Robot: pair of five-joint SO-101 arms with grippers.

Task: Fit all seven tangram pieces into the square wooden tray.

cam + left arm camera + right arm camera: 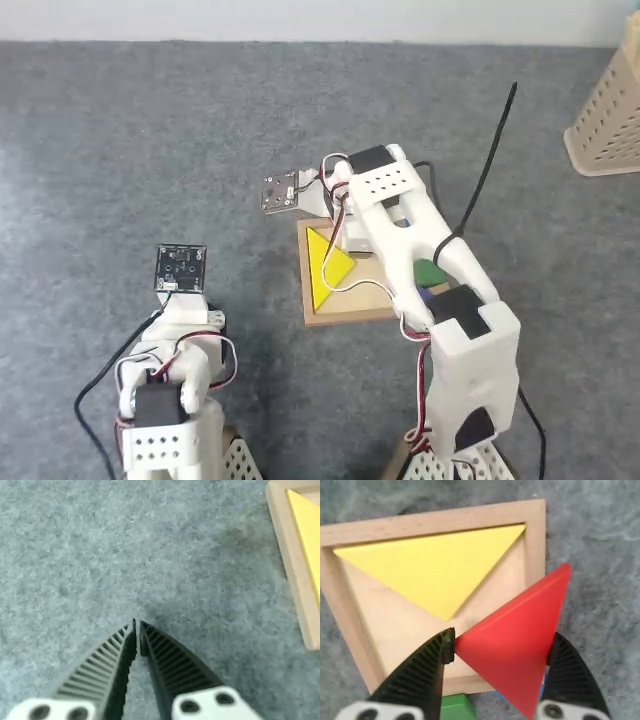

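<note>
The yellow triangle (435, 570) sits in the tray (420, 522). The right gripper (502, 647) clamps the red triangle (520, 640). The left gripper (137, 630) is closed, empty.

Pale tan tray (536, 555) with faint wood grain, holding a yellow triangle (435, 570); red triangle (520, 645); green piece (457, 707) at the lower edge of the frame. Left gripper (137, 630) and right gripper (502, 647): black ribbed fingers, white bodies. Desk (120, 140): mottled grey. Basket (610, 110), upper right: beige, slotted.

No legible text, labels or numbers anywhere
</note>
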